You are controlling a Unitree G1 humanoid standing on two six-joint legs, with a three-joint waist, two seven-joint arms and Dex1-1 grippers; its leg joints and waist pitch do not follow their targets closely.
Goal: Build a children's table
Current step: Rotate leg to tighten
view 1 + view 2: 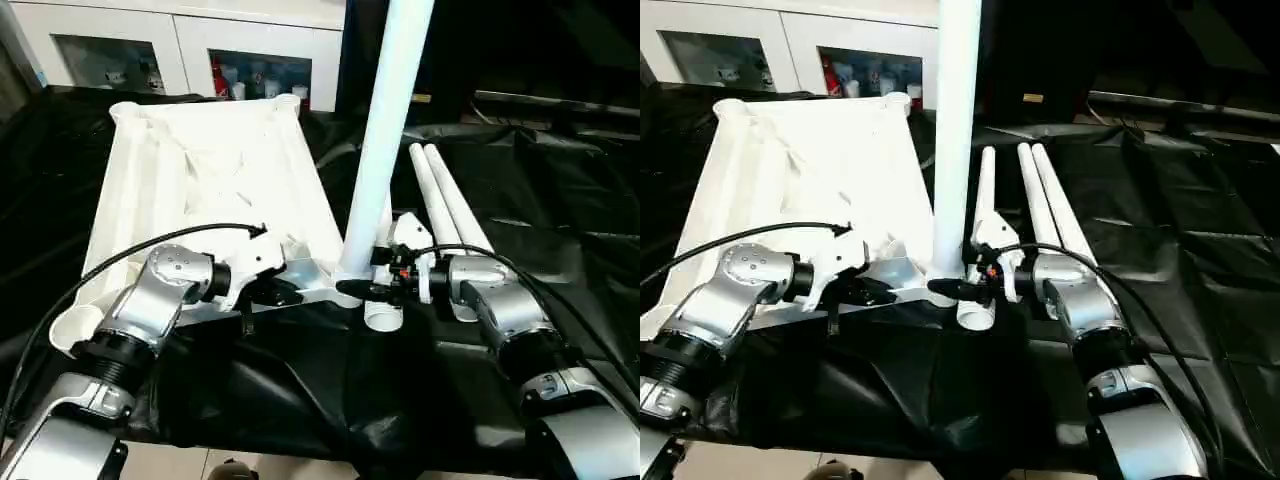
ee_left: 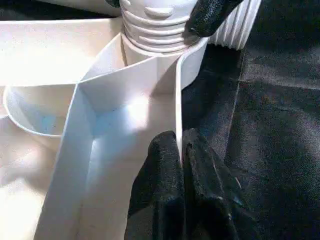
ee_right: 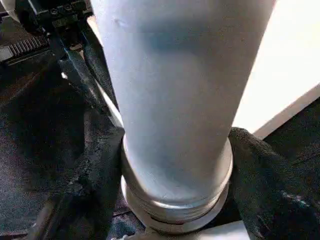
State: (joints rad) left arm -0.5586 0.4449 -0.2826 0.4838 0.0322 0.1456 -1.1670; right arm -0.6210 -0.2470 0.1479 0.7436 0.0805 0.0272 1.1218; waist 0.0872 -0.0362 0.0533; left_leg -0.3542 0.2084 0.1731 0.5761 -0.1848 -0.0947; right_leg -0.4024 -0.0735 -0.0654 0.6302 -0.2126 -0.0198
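The children's table is in parts on a black cloth. Its white tabletop (image 1: 200, 170) lies ribbed side up. One white leg (image 1: 385, 120) stands upright in the near right corner socket (image 2: 160, 62), its threaded end (image 2: 155, 20) at the socket mouth. My right gripper (image 1: 355, 286) is at the leg's base, with black fingers (image 3: 100, 165) pressed on both sides of it. My left gripper (image 2: 180, 145) is shut on the thin rim wall of the tabletop just beside that corner. Three more legs (image 1: 1040, 200) lie on the cloth to the right.
The black cloth (image 1: 560, 200) covers the work table and hangs in folds over its near edge. A white cabinet (image 1: 180, 50) with glass doors stands behind the tabletop. A black cable (image 1: 100, 270) loops over my left forearm.
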